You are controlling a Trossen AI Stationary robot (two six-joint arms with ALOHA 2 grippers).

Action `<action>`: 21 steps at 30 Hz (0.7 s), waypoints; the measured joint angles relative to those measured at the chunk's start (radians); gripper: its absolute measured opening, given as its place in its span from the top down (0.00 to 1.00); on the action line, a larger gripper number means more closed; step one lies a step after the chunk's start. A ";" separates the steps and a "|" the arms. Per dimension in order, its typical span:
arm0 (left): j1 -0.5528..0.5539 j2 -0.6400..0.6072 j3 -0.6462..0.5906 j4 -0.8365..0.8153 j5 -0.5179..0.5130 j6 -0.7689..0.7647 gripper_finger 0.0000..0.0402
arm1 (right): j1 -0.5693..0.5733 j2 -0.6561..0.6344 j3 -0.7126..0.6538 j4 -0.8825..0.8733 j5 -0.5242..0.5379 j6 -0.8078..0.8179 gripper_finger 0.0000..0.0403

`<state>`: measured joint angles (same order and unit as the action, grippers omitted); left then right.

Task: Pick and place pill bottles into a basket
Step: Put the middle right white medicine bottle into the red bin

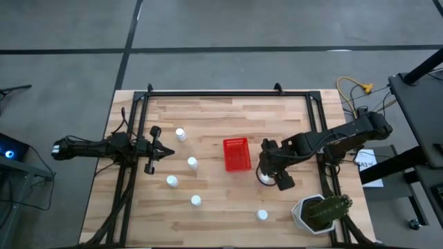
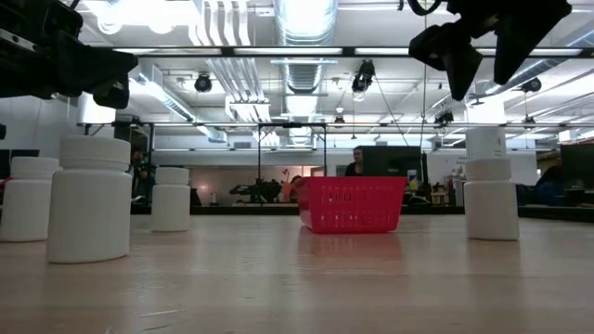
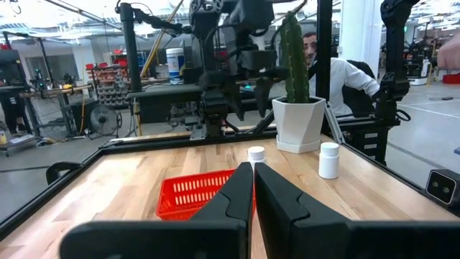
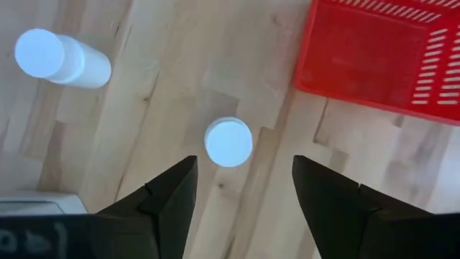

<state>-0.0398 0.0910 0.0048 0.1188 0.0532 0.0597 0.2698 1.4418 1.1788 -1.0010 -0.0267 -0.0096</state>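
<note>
From above, the right gripper hangs partly open directly over one pill bottle, just right of the red basket, which holds nothing yet. The left gripper waits clenched, empty, well away among four bottles. A cactus pot sits at the table's near right corner, clear of the path.

At table height, the basket stands mid-table, bottles upright on either side.

The left wrist camera shows shut fingers facing the basket.

The right wrist camera looks straight down: the bottle's cap sits just ahead of the gap between the parted fingers, upright, so I'd judge a plain descent next.
</note>
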 joint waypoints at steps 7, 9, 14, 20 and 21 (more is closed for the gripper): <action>0.000 0.000 0.000 0.000 0.000 0.000 1.00 | 0.020 0.000 -0.085 0.102 -0.001 0.008 0.45; 0.000 0.000 0.000 0.000 0.000 0.000 1.00 | 0.021 0.000 -0.104 0.129 -0.004 0.007 0.46; 0.000 0.000 0.000 0.000 0.000 0.000 1.00 | 0.021 0.000 -0.126 0.154 -0.005 0.003 0.46; 0.000 0.000 0.000 0.000 0.000 0.000 1.00 | 0.021 0.000 -0.168 0.235 -0.008 0.002 0.46; 0.000 0.000 0.000 0.000 0.000 0.000 1.00 | 0.021 0.000 -0.175 0.248 -0.008 0.002 0.46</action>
<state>-0.0397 0.0910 0.0048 0.1188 0.0530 0.0597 0.2905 1.4418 1.0039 -0.7534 -0.0349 -0.0074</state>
